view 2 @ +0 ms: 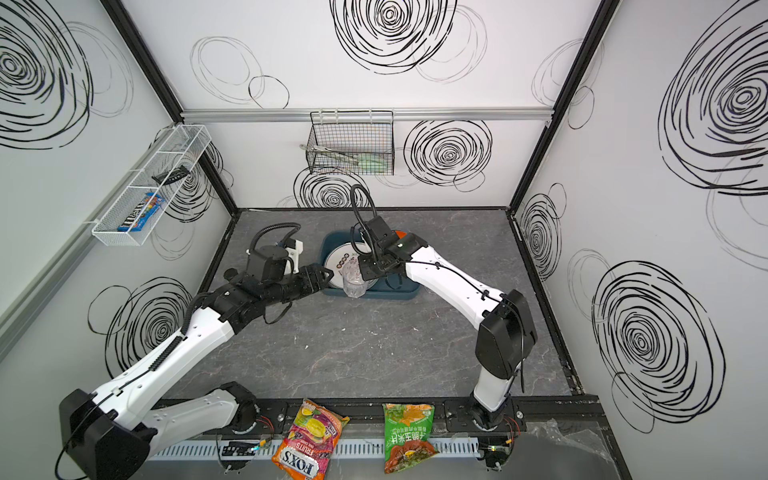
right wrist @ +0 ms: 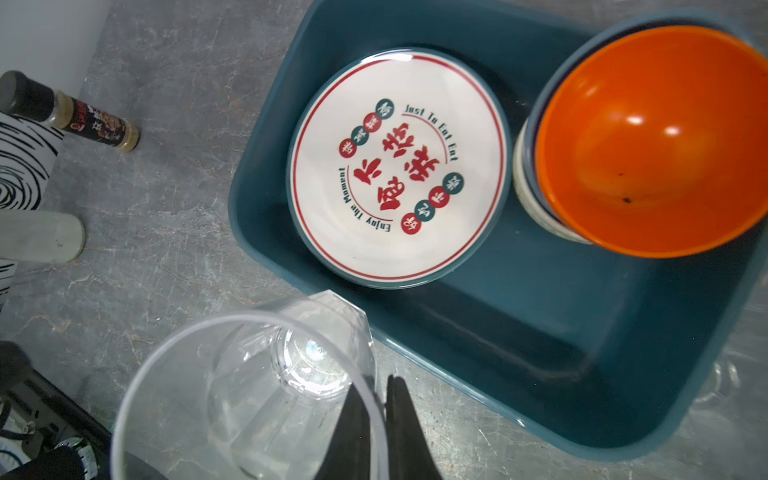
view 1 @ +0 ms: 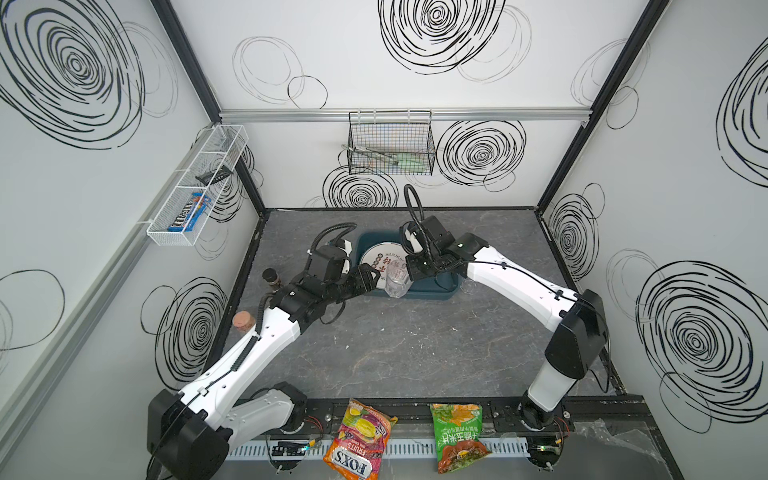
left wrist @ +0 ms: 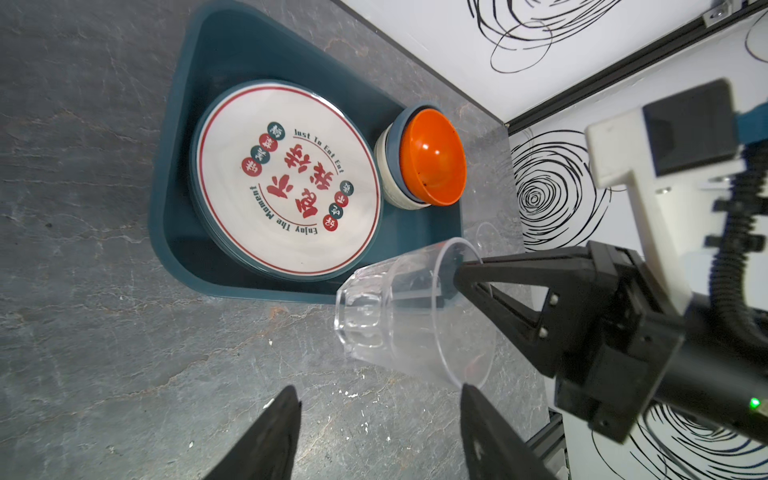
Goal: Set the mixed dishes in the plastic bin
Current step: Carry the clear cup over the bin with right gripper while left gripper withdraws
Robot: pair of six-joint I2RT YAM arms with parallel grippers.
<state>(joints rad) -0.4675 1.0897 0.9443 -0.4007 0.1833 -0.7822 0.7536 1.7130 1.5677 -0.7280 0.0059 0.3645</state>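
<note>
One clear cup: I hold its rim pinched in my right gripper, at the plastic bin's edge. My left gripper: jaws wide apart, empty. Stacked plates and bowls: inside bin.

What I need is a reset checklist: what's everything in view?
plastic bin: one, dark teal, back of table.
plates: stack, white with red characters, in bin.
bowls: three nested, cream, blue, orange, in bin.
held cup: one, clear, at bin's near edge.
second cup: one, clear, right of bin.
spice jar: one, dark cap, table's left edge.
corked jar: one, table's left edge.
snack bags: two, orange and green, front rail.
white mesh basket: one, left wall.
black wire basket: one, back wall.
left gripper: one, black, fingers open by held cup.
right gripper: one, black, fingers shut on held cup's rim.
</note>
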